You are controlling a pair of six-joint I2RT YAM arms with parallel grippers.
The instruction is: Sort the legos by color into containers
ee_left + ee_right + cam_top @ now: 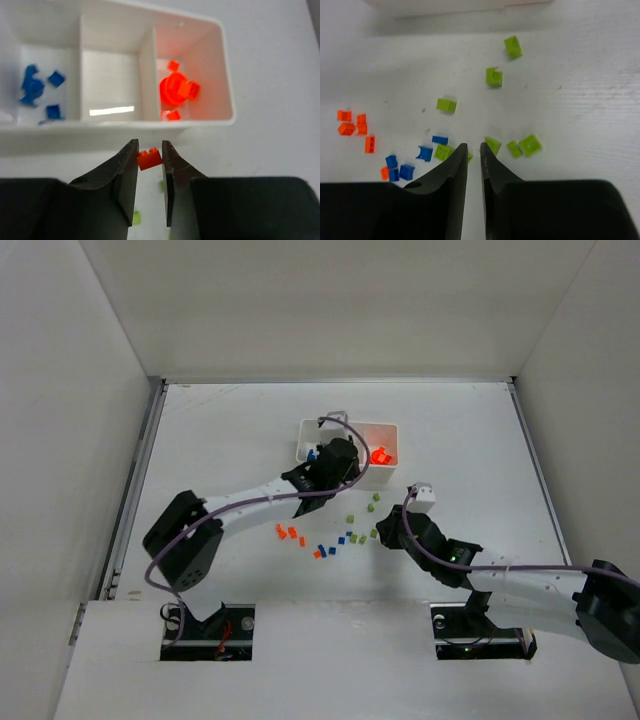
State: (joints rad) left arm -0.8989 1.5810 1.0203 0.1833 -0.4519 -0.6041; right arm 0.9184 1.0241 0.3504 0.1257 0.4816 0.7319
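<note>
L pincer (150,145) pinches tiny orange-red plastic brick (150,159) just short of near rim of white plastic tray (100,125), w/ orange compartment ahead. R pincer (474,146) nearly pressed together among scattered yellow-green bricks (446,105); bare tabletop (590,100) alongside.

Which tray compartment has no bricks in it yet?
The middle compartment: its floor is bare, while the left compartment holds blue bricks and the right compartment orange bricks.
</note>
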